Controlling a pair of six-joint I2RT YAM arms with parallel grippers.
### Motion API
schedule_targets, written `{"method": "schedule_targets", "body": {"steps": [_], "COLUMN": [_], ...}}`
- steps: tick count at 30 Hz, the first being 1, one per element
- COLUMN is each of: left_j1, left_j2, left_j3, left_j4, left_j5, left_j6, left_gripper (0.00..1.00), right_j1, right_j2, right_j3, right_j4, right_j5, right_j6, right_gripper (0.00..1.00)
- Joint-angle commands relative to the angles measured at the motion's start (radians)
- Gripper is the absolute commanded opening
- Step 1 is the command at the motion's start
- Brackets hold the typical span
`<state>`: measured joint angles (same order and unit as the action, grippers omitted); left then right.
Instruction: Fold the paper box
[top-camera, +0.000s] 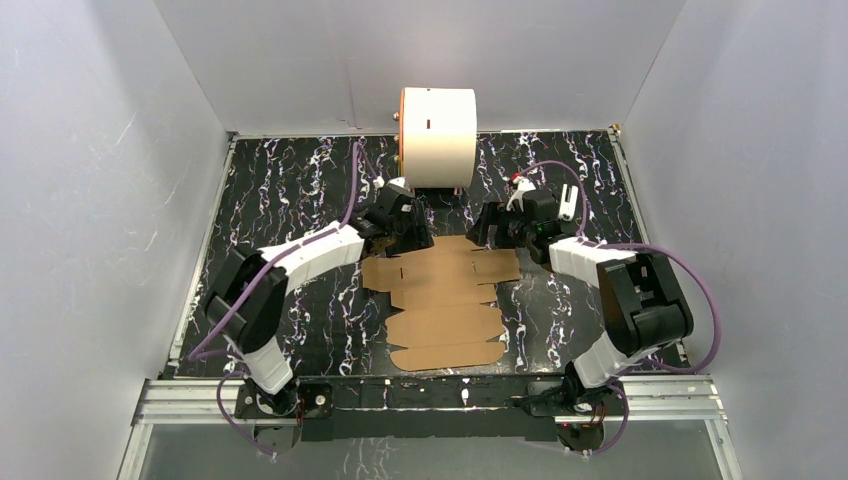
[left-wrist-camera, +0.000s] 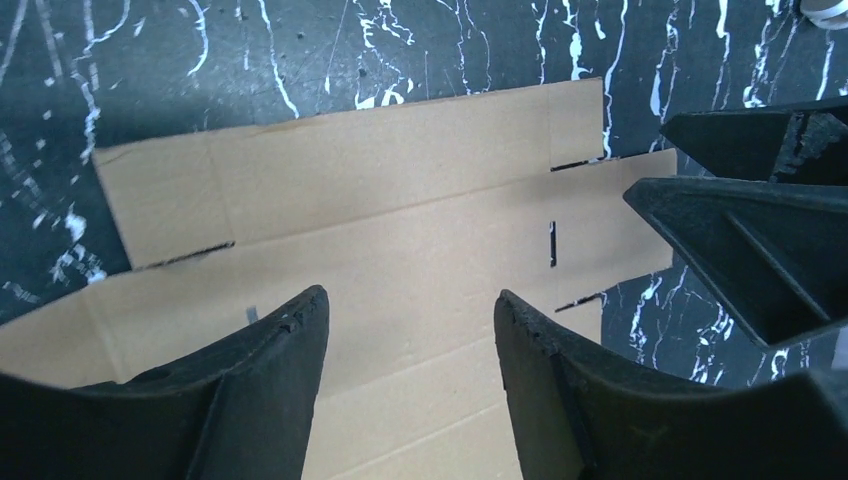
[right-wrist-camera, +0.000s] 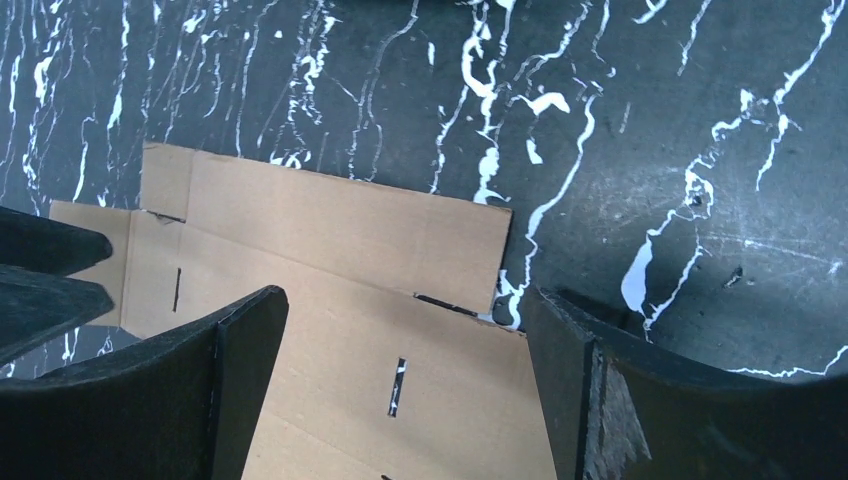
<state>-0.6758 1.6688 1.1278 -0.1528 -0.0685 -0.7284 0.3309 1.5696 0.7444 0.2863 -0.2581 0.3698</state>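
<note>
The paper box (top-camera: 445, 300) is a flat brown die-cut sheet with flaps, slots and rounded tabs, lying on the black marbled table. My left gripper (top-camera: 405, 228) is open and empty just above the sheet's far left part; its fingers (left-wrist-camera: 290, 340) straddle bare cardboard (left-wrist-camera: 400, 230). My right gripper (top-camera: 492, 225) is open and empty over the sheet's far right corner; one finger (right-wrist-camera: 245, 335) is over the cardboard (right-wrist-camera: 340, 330), the other over the table beside the edge. The right gripper's fingers (left-wrist-camera: 740, 210) also show in the left wrist view.
A large white cylinder with an orange rim (top-camera: 438, 137) stands at the back, just beyond both grippers. White walls close in the table on three sides. A metal rail (top-camera: 430, 395) runs along the near edge by the arm bases.
</note>
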Motion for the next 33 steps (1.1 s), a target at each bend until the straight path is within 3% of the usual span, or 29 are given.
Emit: {"method": "schedule_targets", "body": {"steps": [1, 15, 20, 29, 33], "left_j1": [0.023, 0.055, 0.055, 0.055, 0.055], "left_j2": [0.059, 0.233, 0.257, 0.275, 0.272], "left_j3": [0.065, 0.148, 0.144, 0.123, 0.117], "left_j4": [0.068, 0.114, 0.11, 0.109, 0.111], "left_j5": [0.068, 0.112, 0.116, 0.113, 0.111], "left_j6": [0.021, 0.062, 0.061, 0.05, 0.046], "left_gripper": [0.57, 0.5, 0.48, 0.47, 0.47], "right_j1": [-0.024, -0.073, -0.073, -0.073, -0.072], "right_j2": [0.039, 0.161, 0.172, 0.172, 0.157], "right_j3": [0.046, 0.078, 0.071, 0.053, 0.064], "right_j4": [0.032, 0.088, 0.107, 0.139, 0.132], "right_j5": [-0.029, -0.132, -0.173, -0.243, -0.253], "right_j6": [0.04, 0.076, 0.096, 0.126, 0.116], "right_gripper": [0.95, 0.84, 0.74, 0.68, 0.56]}}
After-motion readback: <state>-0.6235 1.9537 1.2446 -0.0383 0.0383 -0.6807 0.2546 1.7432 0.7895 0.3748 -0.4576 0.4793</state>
